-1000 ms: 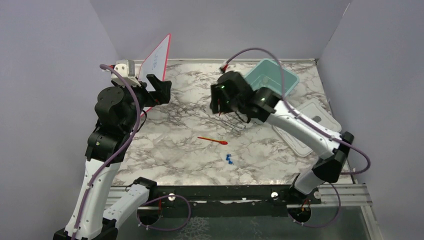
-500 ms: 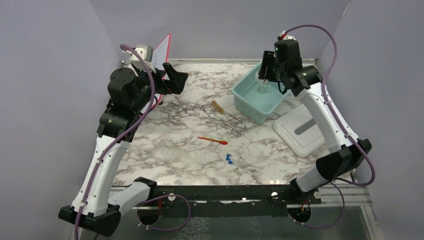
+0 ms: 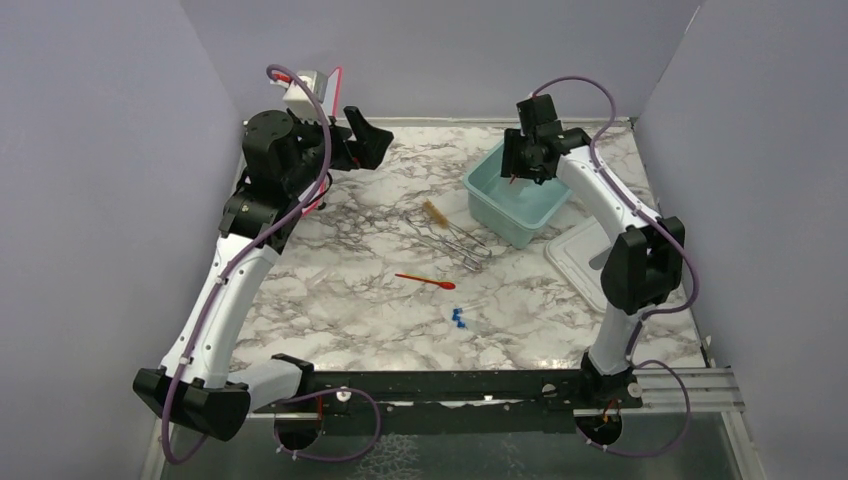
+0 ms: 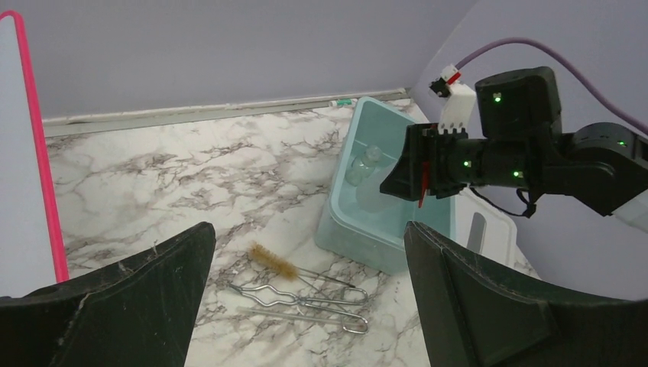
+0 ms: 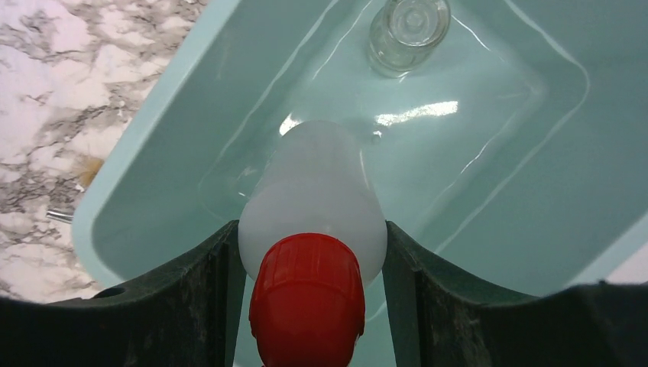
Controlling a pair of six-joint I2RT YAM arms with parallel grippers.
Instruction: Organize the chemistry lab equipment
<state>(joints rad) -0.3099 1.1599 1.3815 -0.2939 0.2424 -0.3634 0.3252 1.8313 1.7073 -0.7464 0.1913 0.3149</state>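
Note:
My right gripper (image 3: 520, 162) (image 5: 309, 229) is shut on a white plastic bottle (image 5: 313, 183) with a red cap (image 5: 306, 294) and holds it over the pale teal tub (image 3: 492, 200) (image 5: 145, 145). A small clear glass vessel (image 5: 409, 29) (image 4: 365, 162) stands inside the tub. My left gripper (image 3: 366, 140) (image 4: 307, 233) is open and empty, high above the back left of the table. On the table lie a tan-bristled wire brush (image 3: 435, 213) (image 4: 273, 261), metal tongs (image 3: 457, 241) (image 4: 306, 300), a thin red-orange spatula (image 3: 425, 280) and blue-capped clear tubes (image 3: 460, 318).
The tub's white lid (image 3: 600, 262) (image 4: 489, 229) lies right of the tub. The pink-edged whiteboard (image 4: 23, 153) leans at the back left behind my left arm. Lavender-grey walls close in the table on three sides.
My right arm swung from above the brush and tongs to over the tub at the back right. My left arm reached toward the back wall.

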